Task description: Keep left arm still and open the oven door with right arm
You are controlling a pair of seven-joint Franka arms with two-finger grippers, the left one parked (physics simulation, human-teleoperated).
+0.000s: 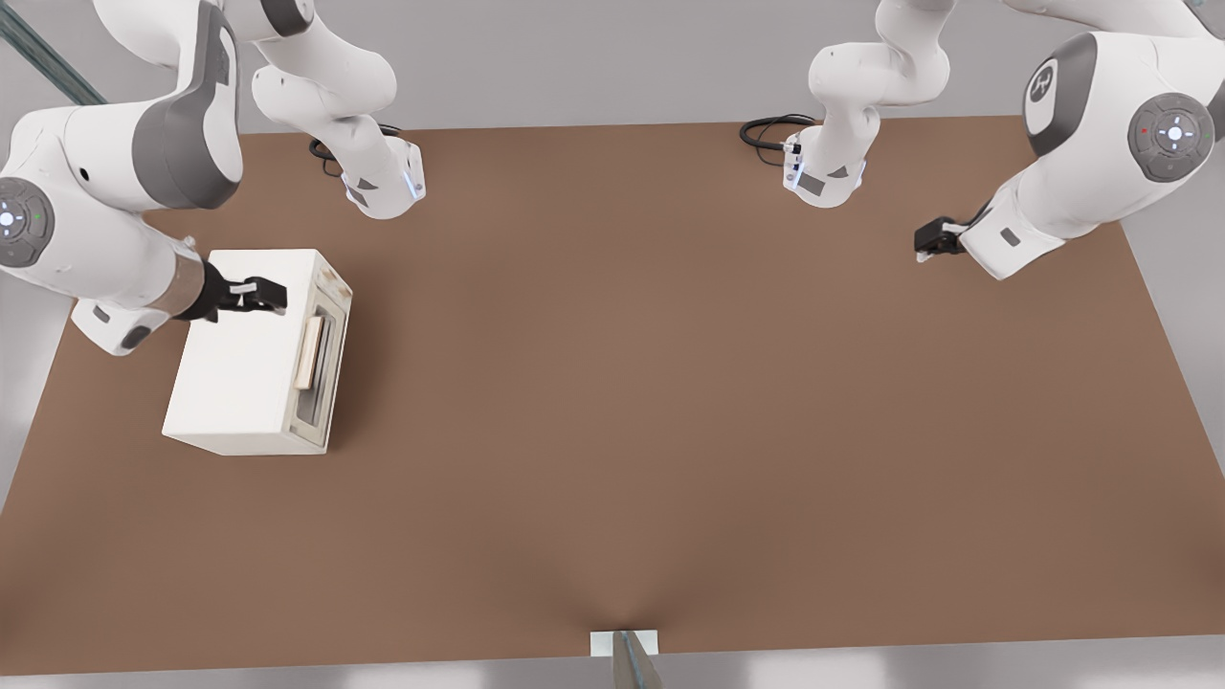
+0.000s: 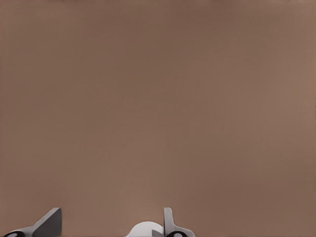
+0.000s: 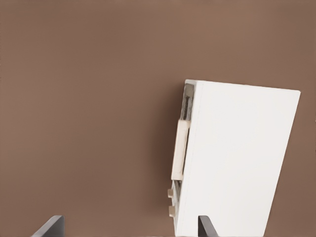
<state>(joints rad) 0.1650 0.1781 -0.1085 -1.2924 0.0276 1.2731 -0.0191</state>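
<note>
Your right arm (image 1: pixel 105 230) reaches in from the front view's left, its black gripper (image 1: pixel 273 296) held over the cream top of the oven (image 1: pixel 244 373), near the top's far end and just short of the front edge. The fingers (image 3: pixel 207 226) stand apart with nothing between them, two dark tips showing in the right wrist view with bare table between and the oven's top beside one of them. You cannot tell from these views whether the gripper touches the top or hangs clear above it.

The oven sits on the brown table (image 1: pixel 670 402) at the front view's left, its front turned toward the front view's right. The oven door (image 1: pixel 323 368) lies flush with the box (closed), and the pale tan handle (image 1: pixel 308 352) runs along the door's upper edge, apart from the gripper. Brownish specks mark the front corner nearest the gripper.
</note>
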